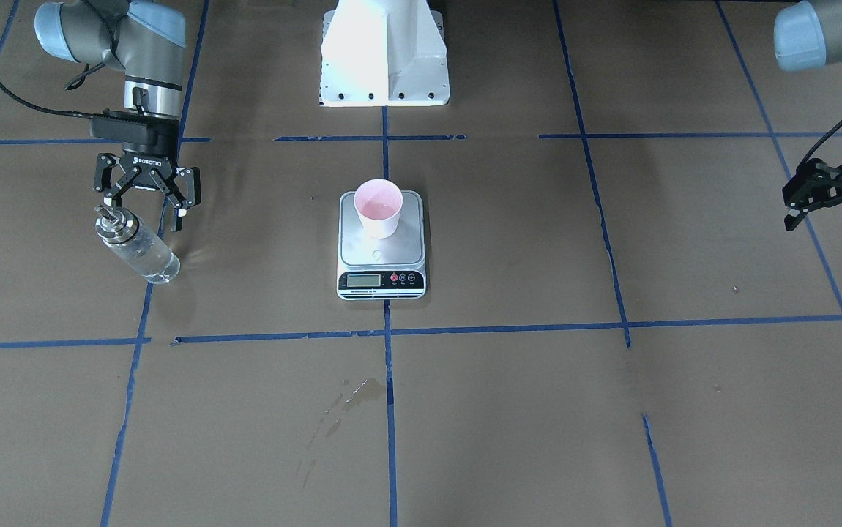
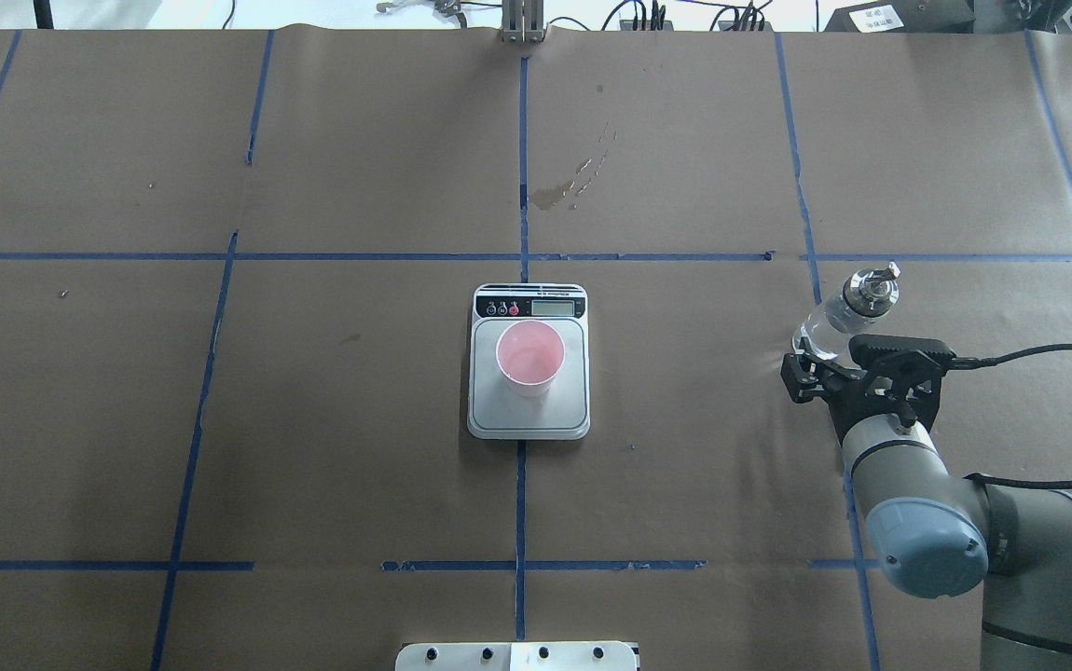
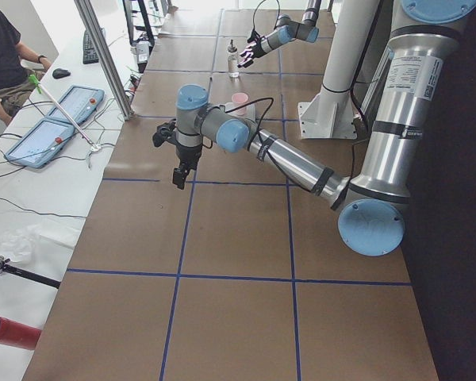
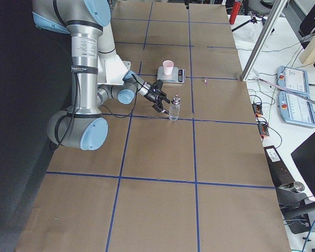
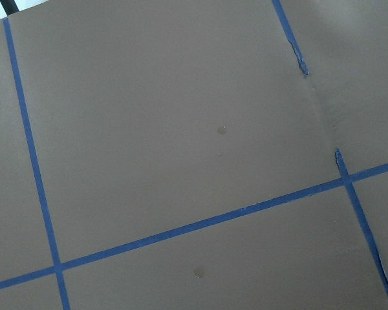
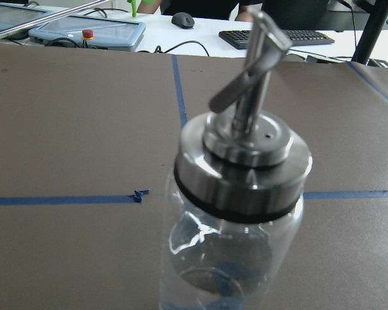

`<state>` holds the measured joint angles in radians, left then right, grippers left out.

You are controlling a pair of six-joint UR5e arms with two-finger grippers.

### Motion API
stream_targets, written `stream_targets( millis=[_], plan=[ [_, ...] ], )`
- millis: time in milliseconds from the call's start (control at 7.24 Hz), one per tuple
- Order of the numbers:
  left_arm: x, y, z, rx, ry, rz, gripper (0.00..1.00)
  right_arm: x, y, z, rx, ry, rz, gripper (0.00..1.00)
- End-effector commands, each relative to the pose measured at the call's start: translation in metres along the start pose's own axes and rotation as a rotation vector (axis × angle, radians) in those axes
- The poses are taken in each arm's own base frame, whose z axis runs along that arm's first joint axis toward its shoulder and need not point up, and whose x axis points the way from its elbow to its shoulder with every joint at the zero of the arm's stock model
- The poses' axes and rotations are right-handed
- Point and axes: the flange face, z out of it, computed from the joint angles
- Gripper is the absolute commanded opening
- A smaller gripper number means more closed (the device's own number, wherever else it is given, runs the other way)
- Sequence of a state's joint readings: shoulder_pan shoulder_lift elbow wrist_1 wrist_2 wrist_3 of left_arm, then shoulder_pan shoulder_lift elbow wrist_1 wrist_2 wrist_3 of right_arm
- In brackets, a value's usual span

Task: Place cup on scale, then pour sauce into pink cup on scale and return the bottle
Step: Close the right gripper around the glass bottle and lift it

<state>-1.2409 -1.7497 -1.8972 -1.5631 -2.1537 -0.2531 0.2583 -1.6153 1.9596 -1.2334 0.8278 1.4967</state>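
Right gripper (image 1: 144,212) first: fingers (image 1: 187,196) spread wide, gripping nothing. The bottle (image 1: 135,247) stands upright on the table (image 1: 538,410) just off the fingertips, silver cap and spout up, clear sauce (image 1: 151,263) showing through the glass. The wrist camera is filled with that cap at close range. Back from the fingers, the wrist sits low over the table and the forearm runs nearly level toward the base. Over on the other side, the left gripper (image 1: 831,225) hangs above bare brown paper, fingers apart and empty, pointing down, its arm stretched far out from the base. Mid-table, well apart from both grippers, the cup (image 1: 378,208) sits upright on the scale (image 1: 382,256), on the steel platform's half farther from the display.
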Motion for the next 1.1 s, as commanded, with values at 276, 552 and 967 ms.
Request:
stream_targets(
  millis=[276,552,967],
  plan=[
    [-0.002,-0.001,-0.004,0.008,-0.002,-0.003,1.0,0.001,0.0,0.012,0.03,0.023,-0.053,1.0],
    [-0.002,-0.001,-0.005,0.01,-0.002,-0.005,1.0,0.007,-0.001,0.024,0.042,0.047,-0.055,1.0],
    [-0.006,0.0,-0.006,0.009,-0.005,-0.011,1.0,-0.003,-0.006,0.032,0.049,0.052,-0.043,1.0]
  ],
)
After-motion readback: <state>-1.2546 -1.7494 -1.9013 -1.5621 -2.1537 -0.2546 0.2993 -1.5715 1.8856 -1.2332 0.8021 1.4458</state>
